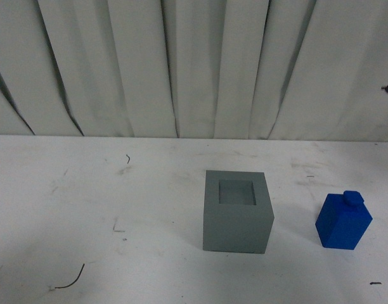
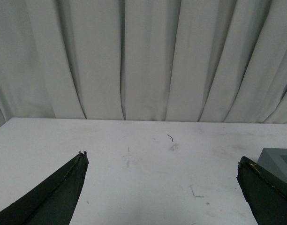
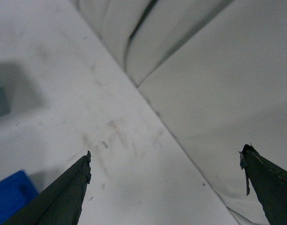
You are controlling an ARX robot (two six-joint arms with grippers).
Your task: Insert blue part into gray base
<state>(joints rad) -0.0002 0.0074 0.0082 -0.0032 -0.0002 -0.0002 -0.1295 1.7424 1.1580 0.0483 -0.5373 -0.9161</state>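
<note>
Starting nearest the robot, both pincers are empty. The left gripper (image 2: 162,159) has its dark fingers spread wide above the white table (image 2: 134,187), and the right gripper (image 3: 167,153) is spread the same way with nothing between its fingers. Neither touches anything.

Farther out on the table, the blue part (image 1: 343,220) stands upright with its knob uppermost. It is to the right of the gray base (image 1: 237,212) and clearly apart from it. The base sits about mid-table with its square recess facing up and nothing in it. The right wrist view catches a corner of the blue part at its edge, so that arm seems the nearer one to it. The left wrist view shows only a corner of the gray base beside one finger. Beyond both blocks hangs a pleated white curtain (image 1: 149,63).

As I judge it, the task is at its first step, the reach for the blue part, with no grasp made. The next move calls for the right gripper to come down over the block with a finger on either side of its body. It should then close squarely so the block doesn't tilt, lift it, and line it up over the recess
</note>
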